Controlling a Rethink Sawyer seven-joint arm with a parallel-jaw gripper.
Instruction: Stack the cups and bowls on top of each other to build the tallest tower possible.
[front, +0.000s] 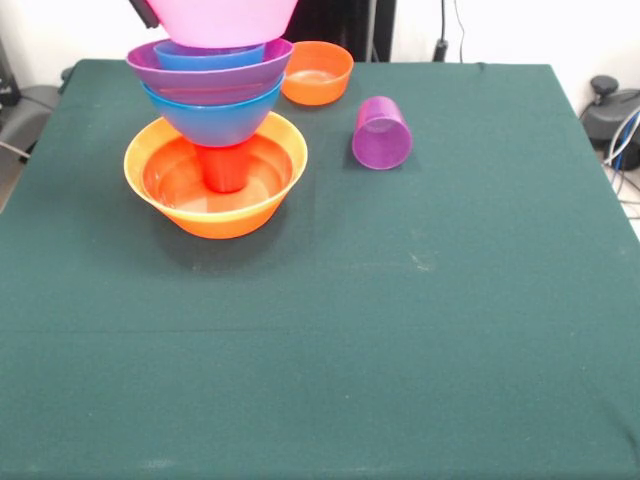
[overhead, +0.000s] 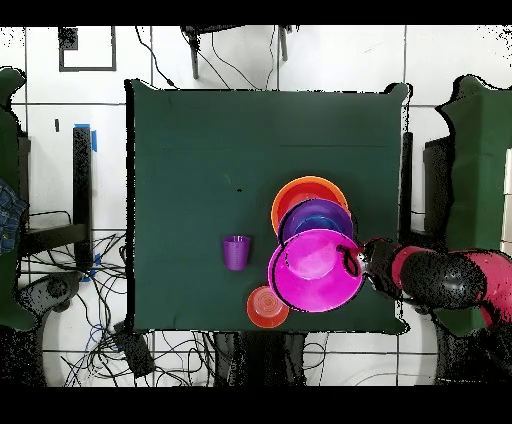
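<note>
Front view, left to right. Tower (front: 215, 130) sits on the left part of the green worktop (front: 400, 330), toward the far edge. Base is the large orange bowl (front: 215, 200), upright. Inside it a red cup (front: 226, 168) stands upright at the centre. A large blue bowl (front: 212, 115) rests on that cup, clear of the orange rim. Nested in it: a purple bowl (front: 210, 72), then a small blue bowl (front: 208, 55) inside that. Pink bowl (front: 222, 20) is on top, cut off by the picture's upper edge; can't tell if it's seated on the small blue bowl or just above it.

A dark part of the end effector (front: 145, 12) shows at the pink bowl's left rim at the top edge. From overhead the end effector (overhead: 352, 260) is at the pink bowl's (overhead: 315, 269) rim and appears to grip it, with the red and black arm (overhead: 440, 280) running off to the side.

Next right: small orange bowl (front: 317, 72), upright on the worktop, just behind and right of the tower, apart from it.

Then the purple cup (front: 381, 132), on its side, mouth toward the camera, right of the tower, near the small orange bowl but not touching.
</note>
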